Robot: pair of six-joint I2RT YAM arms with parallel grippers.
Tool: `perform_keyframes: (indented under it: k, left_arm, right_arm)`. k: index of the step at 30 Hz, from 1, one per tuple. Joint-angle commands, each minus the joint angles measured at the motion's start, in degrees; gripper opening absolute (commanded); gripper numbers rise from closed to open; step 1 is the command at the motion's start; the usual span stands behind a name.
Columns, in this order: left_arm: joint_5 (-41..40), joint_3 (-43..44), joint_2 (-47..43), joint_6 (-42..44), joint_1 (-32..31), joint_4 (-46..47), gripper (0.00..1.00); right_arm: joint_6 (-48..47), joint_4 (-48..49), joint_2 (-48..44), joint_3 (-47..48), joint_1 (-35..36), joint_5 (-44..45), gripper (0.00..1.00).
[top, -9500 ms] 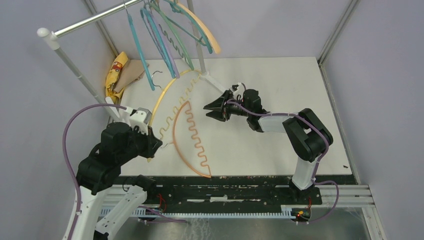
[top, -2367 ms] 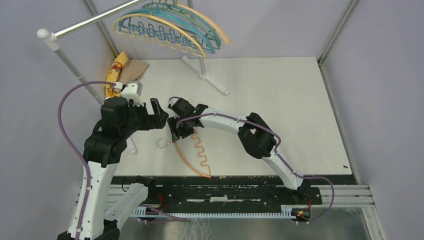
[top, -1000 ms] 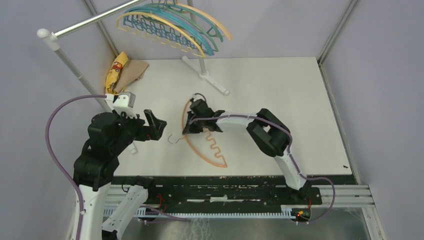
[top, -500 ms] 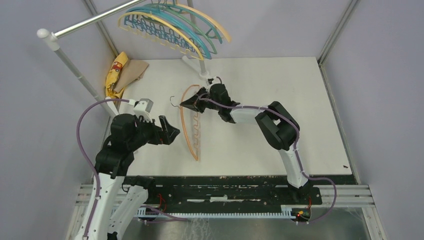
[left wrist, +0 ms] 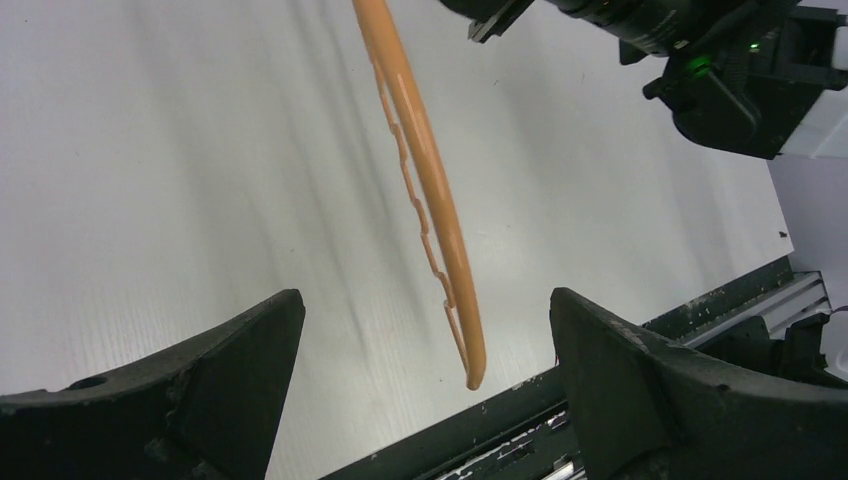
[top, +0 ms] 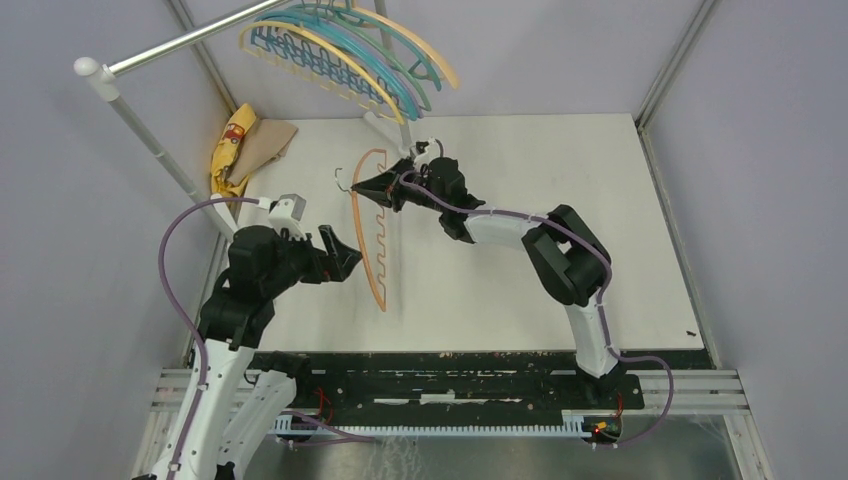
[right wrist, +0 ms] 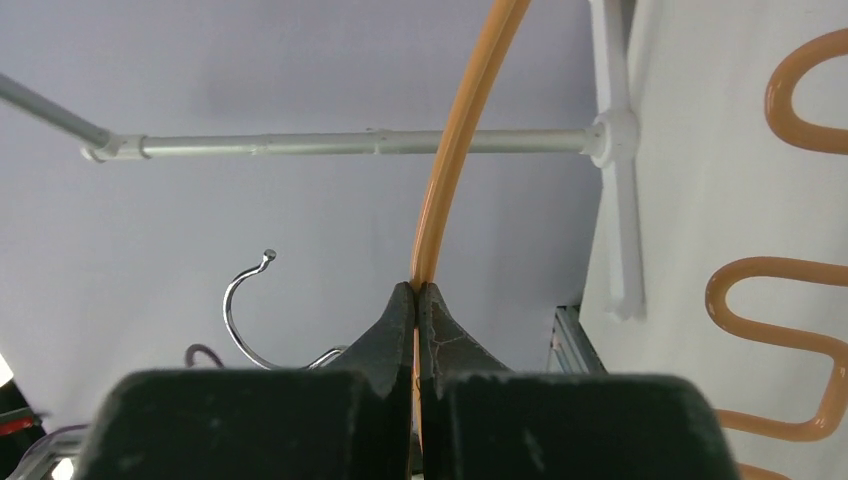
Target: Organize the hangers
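Observation:
My right gripper point(top: 384, 187) point(right wrist: 417, 290) is shut on the thin arc of an orange hanger point(top: 372, 250) point(right wrist: 455, 150) and holds it off the table. The hanger's metal hook point(top: 342, 180) point(right wrist: 240, 310) points left and its far end hangs toward the near edge. The wavy bar point(right wrist: 790, 300) shows at the right of the right wrist view. My left gripper point(top: 345, 258) point(left wrist: 425, 305) is open, just left of the hanger's lower half. In the left wrist view the orange hanger point(left wrist: 425, 190) runs between the wide fingers point(left wrist: 230, 350) without touching them. Several hangers point(top: 340, 50) in teal, blue, yellow and orange hang on the rack.
The silver rack pole point(top: 190, 35) point(right wrist: 350, 143) crosses the back left, its white foot point(top: 415, 150) on the table just behind my right gripper. A yellow and tan cloth point(top: 240, 145) lies at the back left corner. The black rail point(top: 450, 360) runs along the near edge.
My right gripper has carried the orange hanger up off the table and back toward the rack, swinging it to hang lengthwise. The left arm has shifted right, its gripper still open.

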Motion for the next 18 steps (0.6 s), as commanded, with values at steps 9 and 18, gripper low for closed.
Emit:
perform_keyframes:
  k: [9,18]
  left_arm:
    - [0.7,-1.7,0.5,-3.8,-0.2,6.1,0.99]
    - [0.7,-2.8,-0.2,-4.6,-0.2,6.2,0.99]
  right_arm:
    - [2.4,1.9,-6.0,10.8,4.1,-1.2,0.01]
    - [7.8,6.8,-2.2,15.9,7.7,0.9,0.01]
